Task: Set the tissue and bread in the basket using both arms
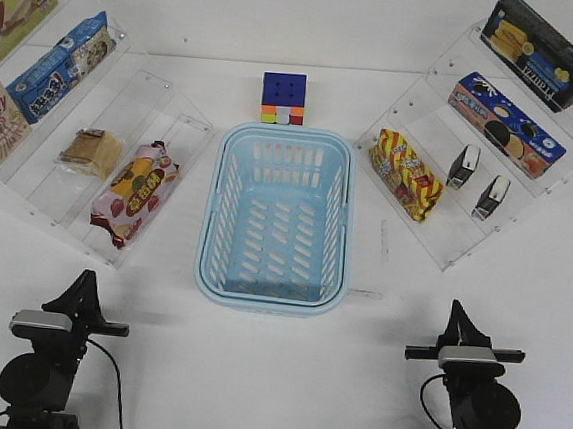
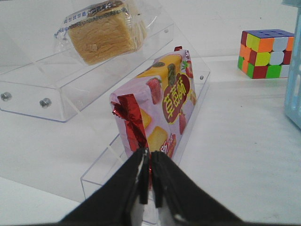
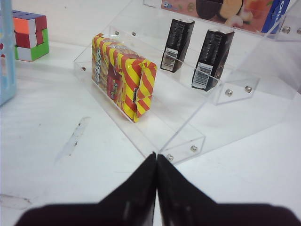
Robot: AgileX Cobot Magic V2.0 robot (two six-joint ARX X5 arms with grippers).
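The light-blue basket (image 1: 213, 218) stands empty in the middle of the table. The bread (image 1: 91, 152) lies on the left clear shelf; the left wrist view shows it (image 2: 101, 30) beyond the pink snack bag. Two black tissue packs (image 1: 463, 166) (image 1: 491, 196) stand upright on the right clear shelf and also show in the right wrist view (image 3: 176, 44) (image 3: 211, 56). My left gripper (image 1: 85, 279) (image 2: 150, 157) is shut and empty at the near left, short of the shelf. My right gripper (image 1: 456, 310) (image 3: 156, 157) is shut and empty at the near right.
A pink-red snack bag (image 1: 136, 191) (image 2: 160, 103) lies next to the bread. A yellow-red striped snack (image 1: 405, 173) (image 3: 123, 75) sits low on the right shelf. A colour cube (image 1: 284, 99) stands behind the basket. Cookie boxes fill the upper shelves on both sides.
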